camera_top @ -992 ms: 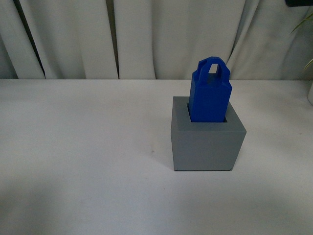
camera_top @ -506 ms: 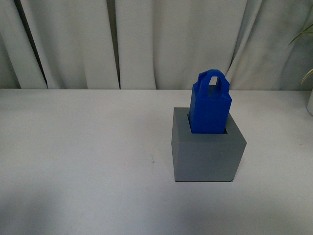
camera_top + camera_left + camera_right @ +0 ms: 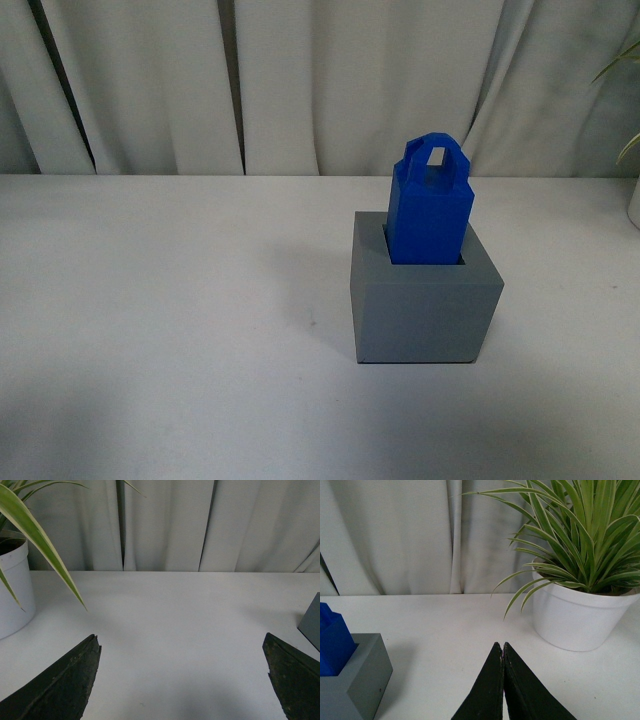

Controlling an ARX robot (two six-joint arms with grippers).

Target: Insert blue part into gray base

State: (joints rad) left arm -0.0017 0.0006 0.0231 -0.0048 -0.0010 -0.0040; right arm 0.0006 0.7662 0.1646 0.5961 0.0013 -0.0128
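While the blue part [image 3: 430, 205] stands upright in the socket of the gray base [image 3: 425, 305], its lower end sunk below the rim and its loop handle topmost, neither of my arms shows in the front view. Base and part sit on the white desk [image 3: 170, 330], to the right of its middle, with pale curtains [image 3: 300, 80] hanging behind.

My left pincer [image 3: 182, 680] is spread wide, its two dark fingers far apart with only bare desk between them; it holds nothing. One corner of the gray base peeks in at the edge of that view, and a white pot with long striped leaves [image 3: 15, 597] stands on the opposite side.

My right pincer [image 3: 503, 647] is closed, its fingers pressed together tip to tip with nothing between them. From that wrist I see the base and blue part off to one side, apart from the pincer, and a potted plant [image 3: 580, 612] on the desk at the other.
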